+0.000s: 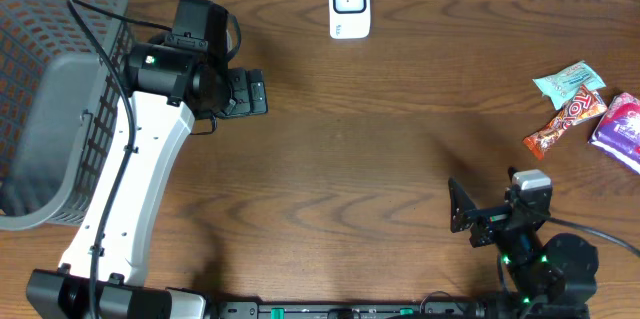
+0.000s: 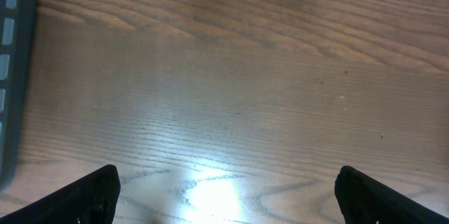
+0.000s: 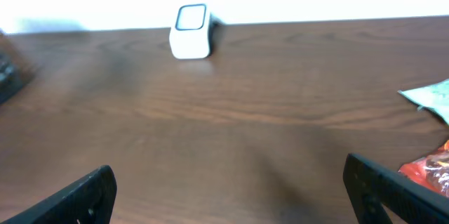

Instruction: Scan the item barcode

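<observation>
The white barcode scanner (image 1: 349,4) stands at the table's far edge, and the right wrist view shows it as a small white box (image 3: 191,31). Three snack items lie at the right: a teal packet (image 1: 569,83), an orange-red bar (image 1: 566,122) and a purple packet (image 1: 620,129). My left gripper (image 1: 250,92) hovers open over bare wood left of centre, nothing between its fingers (image 2: 226,182). My right gripper (image 1: 460,207) stands open near the front edge, below and left of the snacks, also holding nothing (image 3: 228,175).
A grey slotted basket (image 1: 40,109) fills the left end of the table; its rim shows at the left edge of the left wrist view (image 2: 10,55). The teal packet (image 3: 431,97) and orange bar (image 3: 431,171) edge into the right wrist view.
</observation>
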Robot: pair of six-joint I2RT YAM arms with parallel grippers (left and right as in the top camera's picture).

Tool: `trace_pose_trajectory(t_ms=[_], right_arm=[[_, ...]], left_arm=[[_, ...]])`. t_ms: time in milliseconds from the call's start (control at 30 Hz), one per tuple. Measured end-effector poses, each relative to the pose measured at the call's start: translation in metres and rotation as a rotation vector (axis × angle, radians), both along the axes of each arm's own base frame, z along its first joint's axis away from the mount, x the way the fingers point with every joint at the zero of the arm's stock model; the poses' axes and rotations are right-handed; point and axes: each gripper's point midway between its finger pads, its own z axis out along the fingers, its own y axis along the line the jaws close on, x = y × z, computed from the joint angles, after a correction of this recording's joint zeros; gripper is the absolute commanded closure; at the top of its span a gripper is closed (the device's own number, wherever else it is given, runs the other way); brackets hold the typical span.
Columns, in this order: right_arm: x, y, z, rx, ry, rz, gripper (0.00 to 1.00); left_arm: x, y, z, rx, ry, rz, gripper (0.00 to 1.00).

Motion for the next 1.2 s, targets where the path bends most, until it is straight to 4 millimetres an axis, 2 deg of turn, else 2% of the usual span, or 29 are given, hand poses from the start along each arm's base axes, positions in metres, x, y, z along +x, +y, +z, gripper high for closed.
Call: trace_pose_trajectory(t_ms=[200,500,767,967,1200], right_arm=[[0.003,-0.003,-0.022,-0.002,-0.054,-0.011,0.01],[0.019,-0.003,-0.041,0.002,-0.123,-0.013,0.01],[0.024,-0.006,-0.042,-0.001,-0.166,-0.025,0.01],[0.028,-0.008,-0.026,-0.004,-0.266,-0.039,0.01],[0.029,-0.008,-0.035,-0.003,-0.248,-0.04,0.01]], left_arm=[[0.0,0.0,0.0,0.0,0.0,0.0,0.02],[0.0,0.0,0.0,0.0,0.0,0.0,0.02],[0.0,0.0,0.0,0.0,0.0,0.0,0.02],[0.0,0.0,0.0,0.0,0.0,0.0,0.02],[0.0,0.0,0.0,0.0,0.0,0.0,0.02]])
